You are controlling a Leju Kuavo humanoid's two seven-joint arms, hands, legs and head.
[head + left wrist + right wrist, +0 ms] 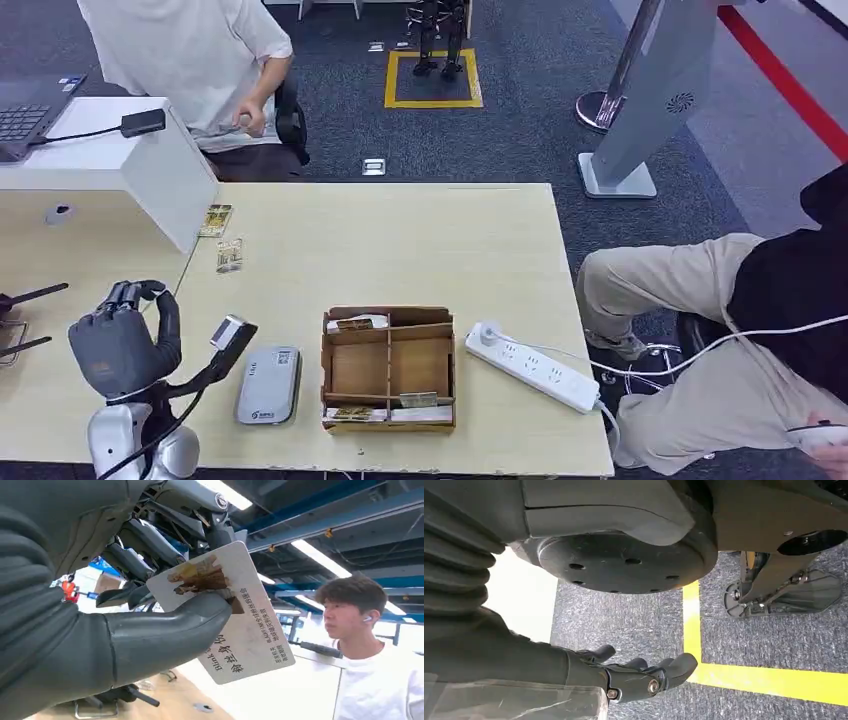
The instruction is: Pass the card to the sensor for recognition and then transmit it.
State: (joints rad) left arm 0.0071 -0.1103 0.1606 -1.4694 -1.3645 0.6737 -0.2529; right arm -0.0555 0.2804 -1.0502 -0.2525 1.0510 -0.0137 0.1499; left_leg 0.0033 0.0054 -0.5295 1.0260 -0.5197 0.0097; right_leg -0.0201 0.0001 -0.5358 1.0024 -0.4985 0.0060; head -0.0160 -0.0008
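Already the left hand [125,340] pinched the card [225,610], raised over the bench [400,240]; the sensor [269,385] lay just right of it. Right hand [639,672] hung empty, fingers loosely apart.

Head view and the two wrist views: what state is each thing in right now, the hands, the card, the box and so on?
left hand: raised, gripping a card
card: pinched between thumb and fingers
right hand: hanging over carpet, holding nothing, fingers loosely apart
cardboard box: open, cards in its end compartments
sensor: flat on table, nothing on it
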